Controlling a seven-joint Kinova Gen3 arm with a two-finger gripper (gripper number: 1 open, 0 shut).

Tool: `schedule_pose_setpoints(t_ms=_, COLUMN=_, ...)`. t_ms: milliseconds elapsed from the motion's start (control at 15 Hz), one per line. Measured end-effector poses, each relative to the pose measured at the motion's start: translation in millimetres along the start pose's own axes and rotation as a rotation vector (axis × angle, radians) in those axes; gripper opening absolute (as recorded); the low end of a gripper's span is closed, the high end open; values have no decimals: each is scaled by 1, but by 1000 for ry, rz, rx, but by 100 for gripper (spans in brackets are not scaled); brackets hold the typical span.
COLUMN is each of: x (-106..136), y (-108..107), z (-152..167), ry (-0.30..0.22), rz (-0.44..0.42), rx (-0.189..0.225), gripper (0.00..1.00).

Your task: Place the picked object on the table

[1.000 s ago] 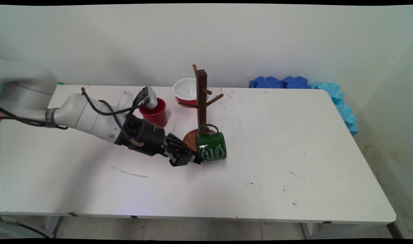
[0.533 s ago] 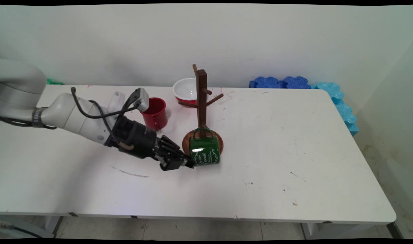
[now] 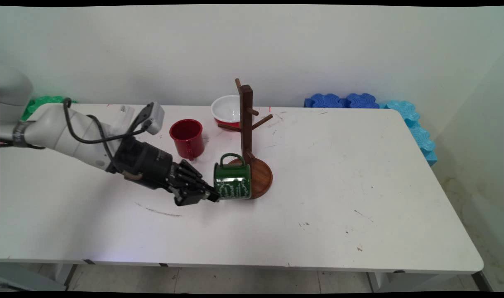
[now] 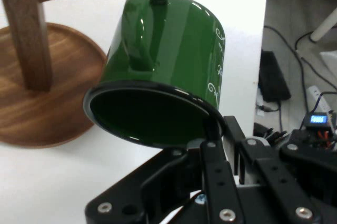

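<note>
We've got the black two-finger gripper (image 3: 212, 198) pinching the green enamel mug's (image 3: 232, 184) rim, mug tilted. It's overlapping the round wooden mug-tree base (image 3: 261, 178); bare white table (image 3: 359, 165) to its right.

The green mug (image 4: 174, 71) looks like glossy enamelled metal with a black rim and white lettering; the red mug (image 3: 188, 136) has the same shiny finish. The mug tree (image 3: 247, 124) is dark, smooth wood; the table (image 3: 359, 174) is matt white and scuffed
</note>
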Motion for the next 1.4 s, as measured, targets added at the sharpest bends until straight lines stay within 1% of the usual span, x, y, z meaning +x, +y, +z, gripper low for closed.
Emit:
schedule_pose_setpoints(t_ms=467, x=1, y=-10, z=-30, ry=-55, rz=111, rx=67, gripper=0)
schedule_pose_setpoints(t_ms=733, x=6, y=-14, z=-45, ry=-106, rz=194, rx=114, gripper=0)
schedule_pose_setpoints(t_ms=933, x=8, y=-16, z=-54, ry=-155, rz=262, rx=145, gripper=0)
schedule_pose_setpoints(t_ms=1200, x=6, y=-16, z=-62, ry=-234, rz=355, rx=188, gripper=0)
schedule_pose_setpoints(t_ms=1400, x=3, y=-17, z=-65, ry=-293, rz=413, rx=228, gripper=0)
